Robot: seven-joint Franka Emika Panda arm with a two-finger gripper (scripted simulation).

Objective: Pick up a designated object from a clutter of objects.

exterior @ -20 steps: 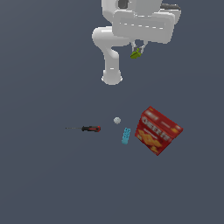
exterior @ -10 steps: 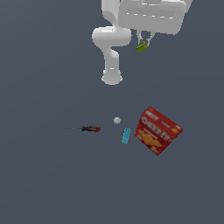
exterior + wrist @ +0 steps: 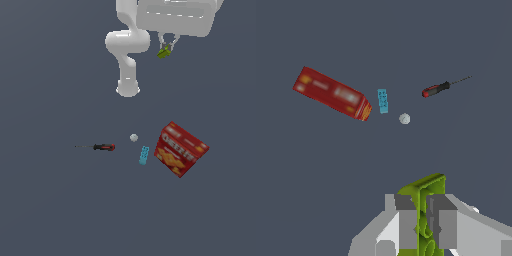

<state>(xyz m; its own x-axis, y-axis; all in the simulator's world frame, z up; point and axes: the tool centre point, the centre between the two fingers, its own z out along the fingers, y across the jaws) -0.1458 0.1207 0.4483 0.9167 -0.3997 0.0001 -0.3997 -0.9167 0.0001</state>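
My gripper [image 3: 165, 50] is shut on the small yellow-green wedge [image 3: 164, 52] and holds it high above the floor, near the exterior view's top. In the wrist view the wedge [image 3: 426, 197] sits clamped between my two grey fingers [image 3: 442, 220], its upper part sticking out past them. The rest of the clutter lies far below on the grey floor: the red cracker box [image 3: 180, 149], the teal studded block [image 3: 144, 155], the small grey ball [image 3: 133, 137] and the red-and-black screwdriver [image 3: 102, 147]. They also show in the wrist view: box [image 3: 332, 93], block [image 3: 383, 100], ball [image 3: 404, 118], screwdriver [image 3: 437, 89].
The arm's white base [image 3: 128, 87] stands on the floor behind the clutter, towards the exterior view's top. The floor [image 3: 60, 210] is a plain dark grey surface.
My gripper has risen and moved toward the exterior view's right with the wedge in it. The box, block, ball and screwdriver have not moved.
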